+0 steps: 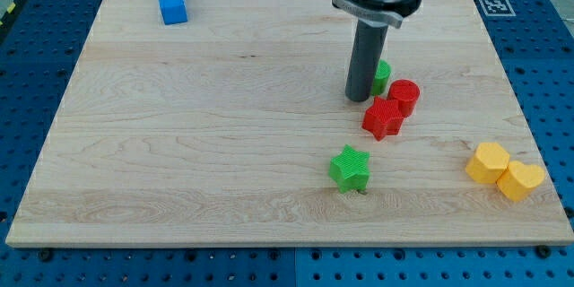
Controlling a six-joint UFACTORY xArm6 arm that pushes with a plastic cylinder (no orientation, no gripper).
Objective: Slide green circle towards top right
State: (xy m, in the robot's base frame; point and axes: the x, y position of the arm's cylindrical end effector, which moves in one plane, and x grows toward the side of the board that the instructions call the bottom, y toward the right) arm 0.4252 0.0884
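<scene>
The green circle sits right of the board's centre, partly hidden behind my rod. My tip rests on the board just left of and slightly below the green circle, touching or nearly touching it. A red cylinder lies just below and right of the green circle. A red star-like block lies below that, close to my tip's right.
A green star lies below my tip. Two blue blocks sit at the top left. Two yellow blocks sit near the right edge at the bottom. The wooden board has blue pegboard around it.
</scene>
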